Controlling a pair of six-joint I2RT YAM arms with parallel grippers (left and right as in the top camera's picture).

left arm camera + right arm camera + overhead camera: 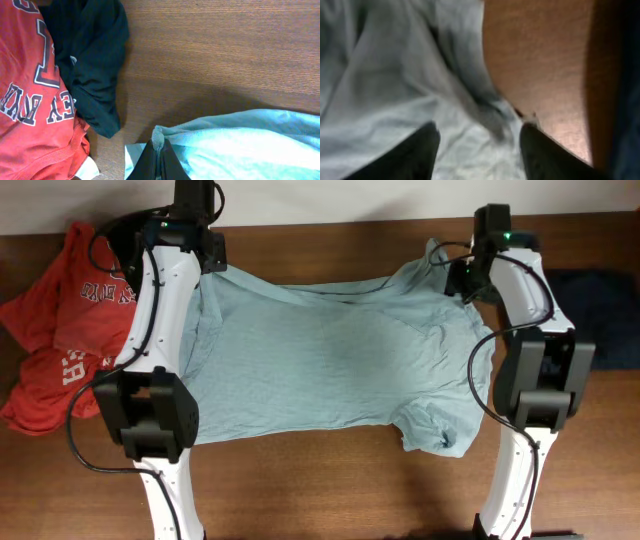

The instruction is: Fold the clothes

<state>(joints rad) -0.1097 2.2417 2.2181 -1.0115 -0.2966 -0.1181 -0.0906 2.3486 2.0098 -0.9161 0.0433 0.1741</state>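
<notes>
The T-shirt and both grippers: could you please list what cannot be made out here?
Right wrist view: motion blur; whether the right gripper, jaws apart, touches the T-shirt fold between them is unclear.
Left wrist view: the left gripper, shut on the T-shirt's edge, is cut off by the bottom edge.
Overhead view: both grippers hidden under the arms.

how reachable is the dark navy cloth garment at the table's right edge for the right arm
Probably reachable: the dark navy garment lies just beside the right arm, nothing between them. But the right gripper stands open over the edge of the pale grey-blue cotton T-shirt.
</notes>
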